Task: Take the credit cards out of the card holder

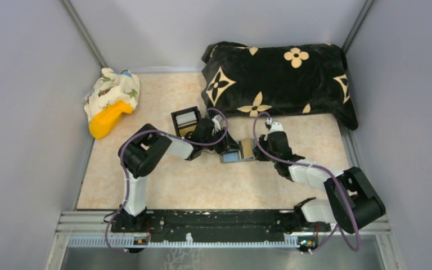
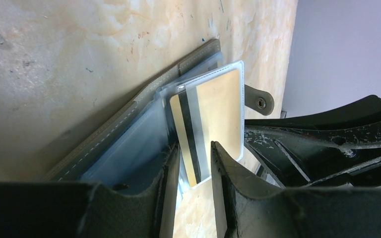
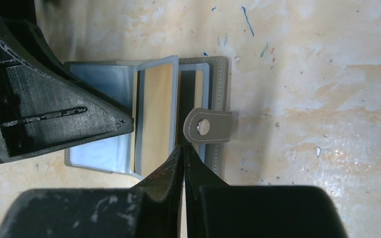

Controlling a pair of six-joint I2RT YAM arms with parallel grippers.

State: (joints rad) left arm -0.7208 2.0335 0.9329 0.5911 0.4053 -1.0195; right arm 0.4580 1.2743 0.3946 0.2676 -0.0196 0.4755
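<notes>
The left gripper (image 2: 194,152) covers part of the gold card (image 2: 219,106).

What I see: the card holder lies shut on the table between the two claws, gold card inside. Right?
Not shut: the card holder lies open on the table between the left claw and right claw, gold card inside. The right wrist view shows it.
</notes>
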